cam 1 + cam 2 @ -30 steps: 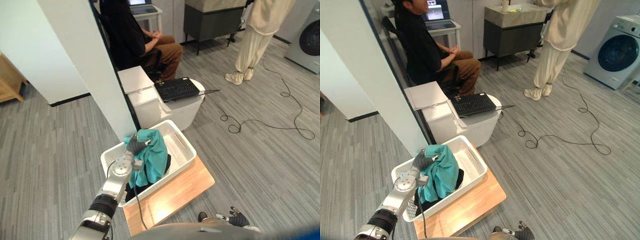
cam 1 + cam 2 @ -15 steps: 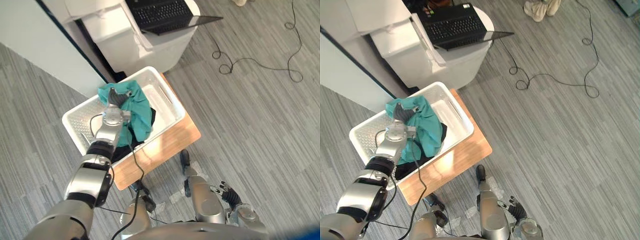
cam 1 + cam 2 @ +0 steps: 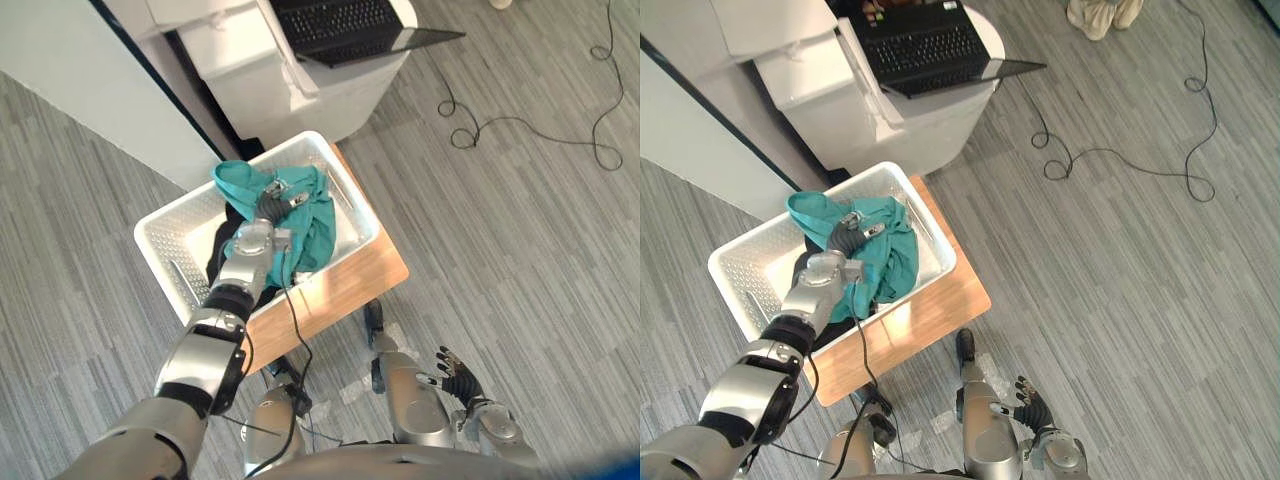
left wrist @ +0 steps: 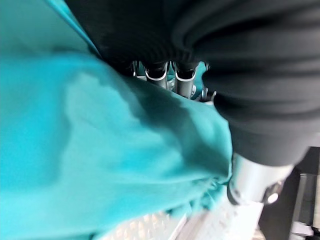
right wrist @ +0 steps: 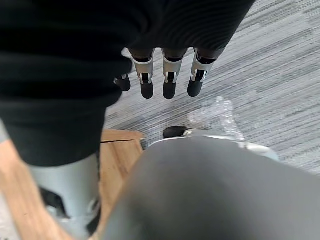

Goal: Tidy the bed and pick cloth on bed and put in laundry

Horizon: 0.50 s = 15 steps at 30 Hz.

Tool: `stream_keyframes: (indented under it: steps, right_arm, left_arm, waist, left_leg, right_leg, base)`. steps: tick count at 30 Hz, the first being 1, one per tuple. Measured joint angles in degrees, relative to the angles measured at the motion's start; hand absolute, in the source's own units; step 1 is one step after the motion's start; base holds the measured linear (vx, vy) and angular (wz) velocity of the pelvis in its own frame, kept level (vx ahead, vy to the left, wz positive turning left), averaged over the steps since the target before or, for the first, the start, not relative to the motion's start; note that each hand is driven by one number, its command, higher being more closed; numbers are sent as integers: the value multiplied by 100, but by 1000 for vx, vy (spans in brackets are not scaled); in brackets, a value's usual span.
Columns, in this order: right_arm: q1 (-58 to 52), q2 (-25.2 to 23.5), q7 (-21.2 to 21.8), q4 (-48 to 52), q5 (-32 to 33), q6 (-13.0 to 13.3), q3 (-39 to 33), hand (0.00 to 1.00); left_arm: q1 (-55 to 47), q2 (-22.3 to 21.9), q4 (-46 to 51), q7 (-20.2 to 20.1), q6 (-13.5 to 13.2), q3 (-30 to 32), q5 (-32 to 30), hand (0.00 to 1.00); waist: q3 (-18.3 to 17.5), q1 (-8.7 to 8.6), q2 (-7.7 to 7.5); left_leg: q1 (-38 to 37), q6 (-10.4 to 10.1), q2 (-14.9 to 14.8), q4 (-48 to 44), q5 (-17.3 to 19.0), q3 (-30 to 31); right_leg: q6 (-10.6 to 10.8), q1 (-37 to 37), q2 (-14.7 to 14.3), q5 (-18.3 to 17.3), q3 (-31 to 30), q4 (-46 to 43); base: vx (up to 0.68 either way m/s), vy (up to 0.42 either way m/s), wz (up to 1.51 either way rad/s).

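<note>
Over the basket, left eye view: my left hand point(image 3: 270, 208) sits on the teal cloth point(image 3: 312, 228). The cloth lies inside the white laundry basket point(image 3: 165, 245), partly over a dark garment point(image 3: 222, 240). The basket stands on a small wooden table.
Change: half a second ago the cloth was bunched under my hand nearer the basket's back corner. Now hand and cloth are further toward the middle, and the cloth is spread wider and lies lower.
Meaning: I judge this piece as good as delivered; only the release and lifting my arm clear remain.
Right eye view: same layout. My right hand point(image 3: 1035, 405) hangs low over the floor, spread and empty.
Left wrist view: teal cloth drapes across my hand, with the basket's perforated wall just beyond. The hand is opening to let go.
Right wrist view: straight fingers point(image 5: 169, 82), slightly apart, over grey floor, holding nothing.
Writing: a laptop point(image 3: 345, 20) lies open beyond the basket, its key legends too small to read. I see no label on cloth or basket.
</note>
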State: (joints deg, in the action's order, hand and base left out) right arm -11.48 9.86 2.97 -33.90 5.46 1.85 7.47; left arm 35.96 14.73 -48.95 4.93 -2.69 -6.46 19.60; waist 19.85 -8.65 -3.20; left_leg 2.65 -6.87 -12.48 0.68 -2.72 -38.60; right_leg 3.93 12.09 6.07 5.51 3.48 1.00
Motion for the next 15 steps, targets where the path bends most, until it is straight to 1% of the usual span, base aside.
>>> stream_keyframes:
  steps: [2, 3, 4, 5, 7, 8, 10, 12, 13, 15]
  right_arm:
    - [0, 52, -33, -129, -1, -36, -11, 0]
    - [0, 102, -75, -264, -8, -78, -14, 0]
    - [-7, 154, -105, -420, -4, -138, -26, 0]
    - [-12, 178, -107, -477, -11, -175, -37, 0]
    - [-66, 227, -115, -710, -20, -309, -110, 0]
    - [-101, 218, -116, -755, -27, -333, -155, 0]
    - [-249, 204, -123, -835, -79, -356, -224, 0]
    - [-281, 186, -122, -941, -188, -359, -263, 0]
    - [-287, 168, -120, -1010, -258, -360, -268, 0]
    - [-291, 159, -116, -1094, -320, -360, -277, 0]
  left_arm:
    - [-311, 33, 271, -94, -43, 77, 278, 0]
    - [-548, 73, 546, -146, -79, 152, 408, 0]
    - [-836, 135, 883, -224, -141, 243, 403, 0]
    - [-979, 186, 1070, -241, -187, 248, 387, 0]
    - [-1503, 374, 1867, -250, -325, 261, 225, 0]
    - [-1623, 425, 2072, -254, -338, 266, 152, 0]
    - [-2022, 496, 2677, -267, -368, 394, 103, 0]
    - [-2317, 520, 3042, -273, -355, 537, 99, 0]
    - [-2495, 527, 3238, -307, -249, 585, 100, 0]
    - [-2750, 528, 3450, -325, -135, 652, 109, 0]
  waist:
    - [-101, -25, 124]
    - [-167, -34, 212]
    - [-259, -54, 338]
    - [-323, -80, 402]
    - [-587, -96, 578]
    - [-652, -97, 602]
    - [-945, -38, 634]
    - [-1108, -20, 623]
    - [-1190, -16, 613]
    - [-1300, 1, 601]
  left_leg:
    - [-89, 0, 3, 19, 0, 103]
    - [-177, 0, 4, 53, 0, 165]
    - [-279, -3, 7, 138, -2, 228]
    - [-320, -17, 18, 194, -13, 290]
    - [-556, -30, 75, 480, -132, 413]
    - [-592, -30, 76, 491, -136, 457]
    - [-668, -42, 78, 495, -120, 498]
    - [-749, -75, 99, 500, -81, 590]
    - [-770, -76, 112, 514, -64, 626]
    - [-774, -74, 138, 519, -49, 642]
  right_leg:
    - [-31, -121, -5, -35, 63, 7]
    - [-50, -215, -17, -68, 101, 7]
    - [-27, -321, -53, -106, 177, 4]
    - [-29, -365, -60, -127, 220, 1]
    - [-33, -575, -67, -240, 334, -2]
    - [-7, -638, -66, -270, 361, -1]
    - [34, -746, -60, -319, 396, 5]
    - [41, -899, -28, -324, 488, 39]
    - [46, -959, -8, -323, 523, 67]
    - [64, -986, 16, -311, 525, 110]
  base:
    - [-62, -23, 10]
    - [-81, -39, 15]
    - [-68, -38, 19]
    - [-61, -28, 27]
    - [-43, -10, 29]
    - [-35, -7, 27]
    - [-7, -9, 16]
    - [9, -3, 20]
    - [0, 5, 20]
    - [7, 6, 6]
